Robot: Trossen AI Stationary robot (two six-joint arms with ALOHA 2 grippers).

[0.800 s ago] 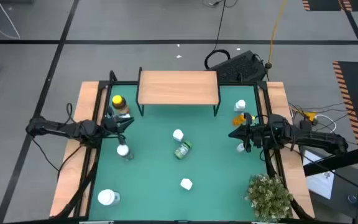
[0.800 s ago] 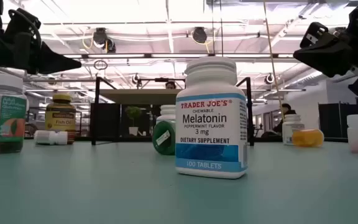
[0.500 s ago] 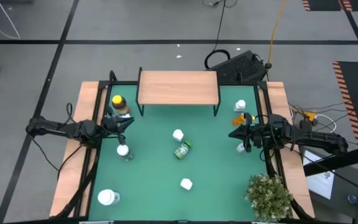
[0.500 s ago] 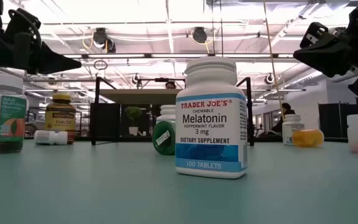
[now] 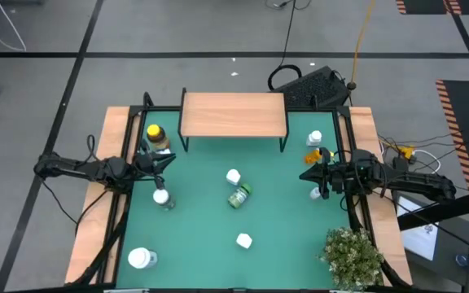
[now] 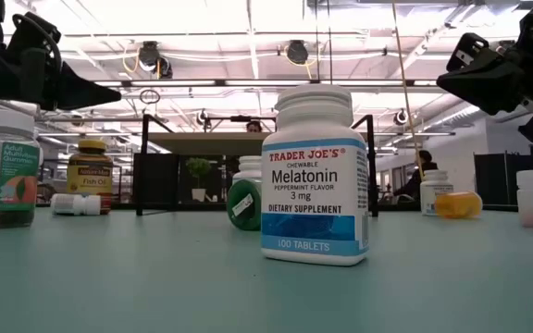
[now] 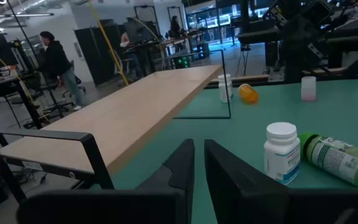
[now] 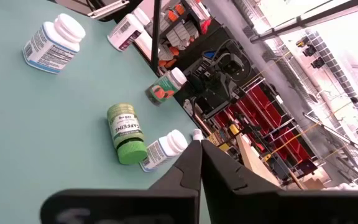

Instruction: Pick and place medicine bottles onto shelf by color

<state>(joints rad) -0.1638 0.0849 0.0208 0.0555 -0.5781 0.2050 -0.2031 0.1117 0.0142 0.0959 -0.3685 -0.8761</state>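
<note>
Above the green table [image 5: 202, 220], left gripper [image 5: 169, 160] and right gripper [image 5: 304, 176] hover closed and empty; the shelf [image 5: 234, 115] holds nothing.

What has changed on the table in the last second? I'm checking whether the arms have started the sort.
Nothing visibly changed. The left gripper and right gripper hang shut and empty over the table's two sides, the bottles lie scattered on the green mat, and the shelf holds none.

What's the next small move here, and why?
Probably open the left end effector and drop toward the white bottle just below it: both end effectors are shut and empty, the shelf is bare, and bottles sit loose on the mat.
</note>
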